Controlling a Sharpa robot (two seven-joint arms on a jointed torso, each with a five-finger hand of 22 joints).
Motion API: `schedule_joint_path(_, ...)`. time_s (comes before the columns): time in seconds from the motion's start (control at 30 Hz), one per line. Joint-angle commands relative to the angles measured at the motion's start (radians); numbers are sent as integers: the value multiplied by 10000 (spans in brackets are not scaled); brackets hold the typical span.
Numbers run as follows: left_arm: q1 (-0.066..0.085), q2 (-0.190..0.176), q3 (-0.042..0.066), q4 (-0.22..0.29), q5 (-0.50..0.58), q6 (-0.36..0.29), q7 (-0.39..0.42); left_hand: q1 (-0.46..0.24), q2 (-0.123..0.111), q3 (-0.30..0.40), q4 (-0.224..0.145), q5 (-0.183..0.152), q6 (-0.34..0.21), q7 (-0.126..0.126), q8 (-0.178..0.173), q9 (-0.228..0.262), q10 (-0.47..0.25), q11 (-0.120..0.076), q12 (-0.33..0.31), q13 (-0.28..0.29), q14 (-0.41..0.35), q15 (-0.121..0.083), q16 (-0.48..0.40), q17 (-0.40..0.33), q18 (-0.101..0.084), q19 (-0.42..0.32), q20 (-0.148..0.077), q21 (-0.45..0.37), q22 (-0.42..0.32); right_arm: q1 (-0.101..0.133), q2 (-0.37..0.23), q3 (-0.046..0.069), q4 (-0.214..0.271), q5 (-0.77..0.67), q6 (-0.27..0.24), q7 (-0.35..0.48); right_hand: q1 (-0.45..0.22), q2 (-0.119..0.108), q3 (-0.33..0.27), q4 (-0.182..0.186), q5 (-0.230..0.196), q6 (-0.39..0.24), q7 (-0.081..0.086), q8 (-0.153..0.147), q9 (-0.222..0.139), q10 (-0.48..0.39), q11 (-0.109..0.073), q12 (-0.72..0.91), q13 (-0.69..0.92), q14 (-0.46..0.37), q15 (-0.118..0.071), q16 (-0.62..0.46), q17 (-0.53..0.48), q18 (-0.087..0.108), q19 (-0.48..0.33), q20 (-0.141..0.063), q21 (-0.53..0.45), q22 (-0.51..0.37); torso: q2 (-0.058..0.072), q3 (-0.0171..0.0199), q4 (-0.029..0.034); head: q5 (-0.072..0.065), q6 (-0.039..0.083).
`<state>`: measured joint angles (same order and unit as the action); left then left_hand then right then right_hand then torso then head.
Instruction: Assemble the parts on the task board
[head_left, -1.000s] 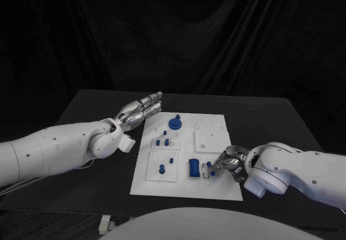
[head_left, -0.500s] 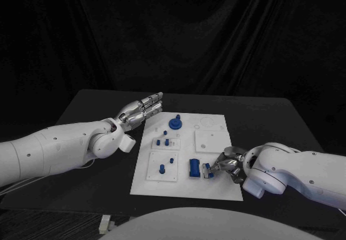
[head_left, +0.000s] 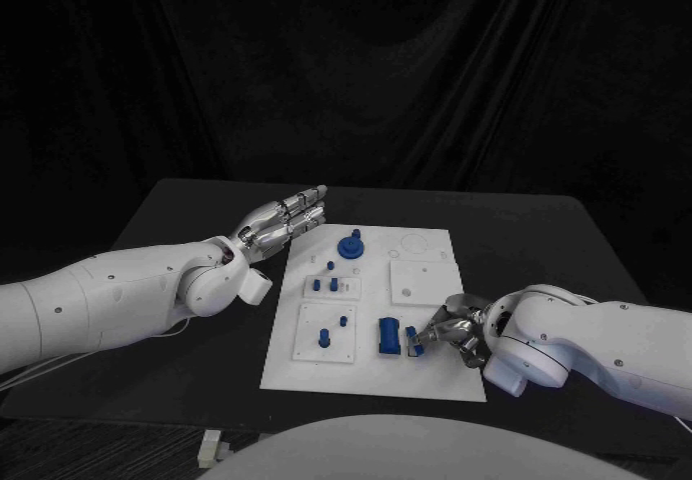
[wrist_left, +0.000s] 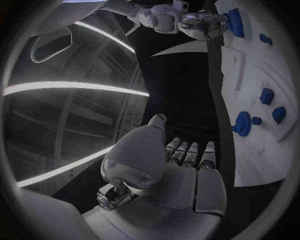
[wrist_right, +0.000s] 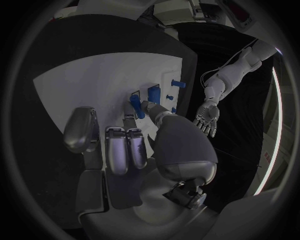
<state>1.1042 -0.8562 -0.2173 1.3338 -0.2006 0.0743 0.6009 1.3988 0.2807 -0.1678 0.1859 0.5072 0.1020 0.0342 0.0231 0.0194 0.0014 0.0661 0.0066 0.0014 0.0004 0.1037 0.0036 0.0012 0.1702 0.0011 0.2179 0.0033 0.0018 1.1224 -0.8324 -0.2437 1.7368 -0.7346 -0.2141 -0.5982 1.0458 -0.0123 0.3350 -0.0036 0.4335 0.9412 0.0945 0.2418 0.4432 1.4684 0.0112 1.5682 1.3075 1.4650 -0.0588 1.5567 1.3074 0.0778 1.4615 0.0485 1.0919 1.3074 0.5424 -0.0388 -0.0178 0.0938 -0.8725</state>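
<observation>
Right hand (head_left: 459, 328) low over near right part of task board (head_left: 368, 375), fingers pinching small blue peg (wrist_right: 135, 106) beside larger blue block (head_left: 389, 336), likely aligning for insertion. Left hand (head_left: 286, 219) hovers flat beside board's far left edge, fingers apart, holding nothing, out of way.

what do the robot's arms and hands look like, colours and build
Both arms are smooth, rounded white shells dotted with small dark screw points, swelling into bulbous joints near the wrists. The left hand and right hand are silver metal with segmented fingers and grey padded palms. A thin white cable trails beneath the left arm.
</observation>
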Motion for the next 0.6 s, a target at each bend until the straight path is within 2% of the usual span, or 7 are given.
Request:
schedule_joint_path(0.03,-13,30,10,5,2,123,107,-58,-19,7,-63,38,7,77,56,14,-14,-15,-66,-14,-4,-90,-36,-12,102,-3,45,-26,-11,-28,20,1,-19,20,251,-225,-154,-22,-189,109,-168,-46,-2,-56,-19,1024,83,26,2633,893,70,-63,1734,61,10,61,-62,1505,-4,-3,-7,0,-2)
schedule_joint_path(0.13,-13,35,10,5,2,130,105,-61,-13,10,-66,37,21,91,61,16,-14,-19,-66,-14,-4,-91,-36,-12,102,-3,45,-26,-11,-28,38,1,-44,20,294,-236,-265,6,-446,313,-624,-61,-1,-65,-42,1024,84,26,2633,894,73,-61,1740,61,16,69,-56,1509,-7,1,-5,5,-2)
schedule_joint_path(0.23,-14,33,10,6,2,131,99,-61,-13,10,-66,37,21,91,61,16,-14,-19,-66,-14,-4,-91,-36,-12,102,-3,45,-26,-11,-29,41,1,-59,20,338,-248,-340,22,-601,452,-875,-87,8,-79,-61,1024,92,26,2633,894,77,-60,1745,62,15,72,-66,1508,-9,6,-1,8,-2)
schedule_joint_path(0.6,-19,33,10,-4,2,152,88,-69,0,18,-76,39,55,125,73,22,-14,-28,-66,-14,-4,-91,-36,-12,102,-4,46,-27,-12,-37,10,1,-72,19,362,-222,-533,-12,-1005,795,-1396,-167,21,-104,-100,1024,95,26,2633,904,100,-45,1809,70,4,90,-122,1499,-6,6,-1,8,-2)
